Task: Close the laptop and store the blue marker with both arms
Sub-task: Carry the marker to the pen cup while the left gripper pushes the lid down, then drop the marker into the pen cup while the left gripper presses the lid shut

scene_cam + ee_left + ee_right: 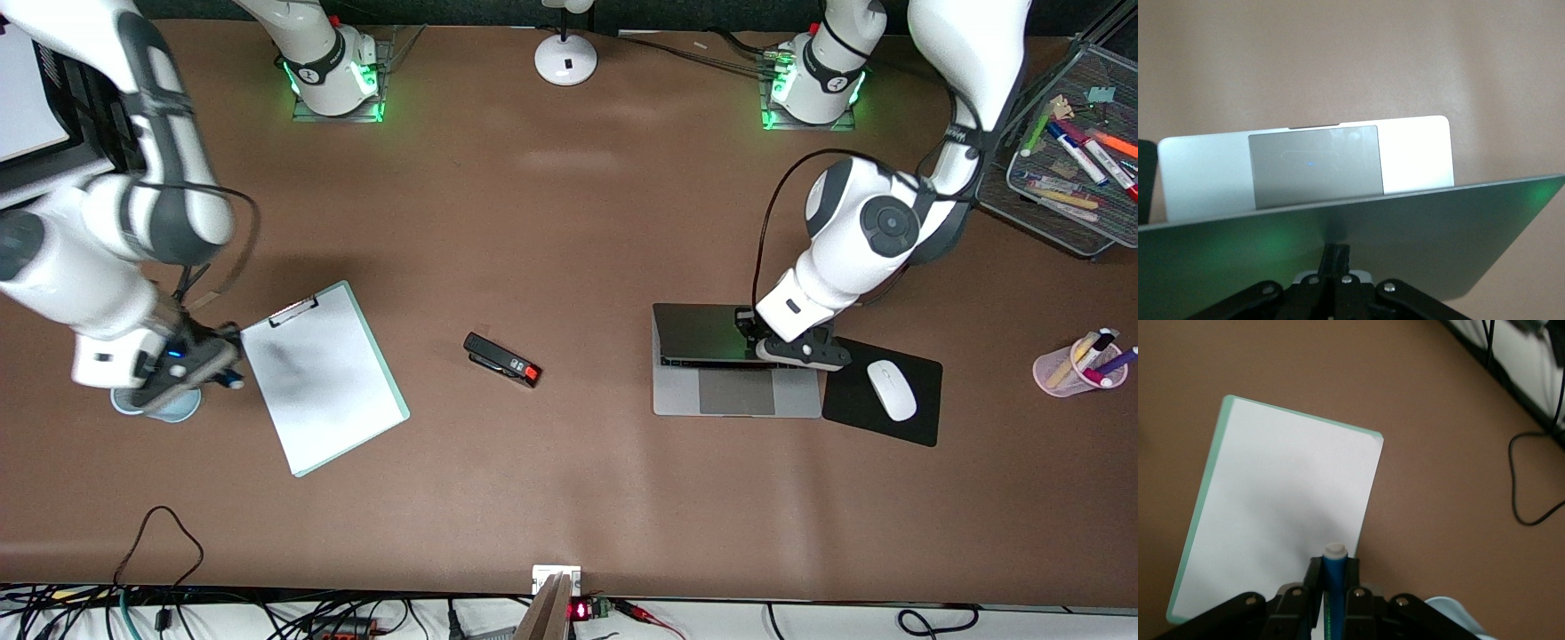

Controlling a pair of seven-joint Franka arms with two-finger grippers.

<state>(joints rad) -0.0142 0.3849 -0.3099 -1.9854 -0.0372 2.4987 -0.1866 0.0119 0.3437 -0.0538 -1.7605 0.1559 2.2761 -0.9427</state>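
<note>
The silver-grey laptop (736,391) sits toward the left arm's end of the table, its lid tilted partway down over the keyboard. My left gripper (745,327) is shut, with its fingertips against the back of the lid. In the left wrist view the gripper (1337,257) rests on the lid (1418,240), with the laptop's palm rest (1418,160) visible past the lid's edge. My right gripper (222,373) is shut on the blue marker (234,383), high above the table beside a light-blue cup (173,411). In the right wrist view the marker (1335,577) stands between the fingers (1313,577), whitish end outward.
A white clipboard (324,378) lies next to my right gripper. A black stapler (502,358) lies mid-table. A black mousepad (876,422) with a white mouse (892,389) lies beside the laptop. A pink cup of markers (1071,372) and a mesh tray (1067,227) stand at the left arm's end.
</note>
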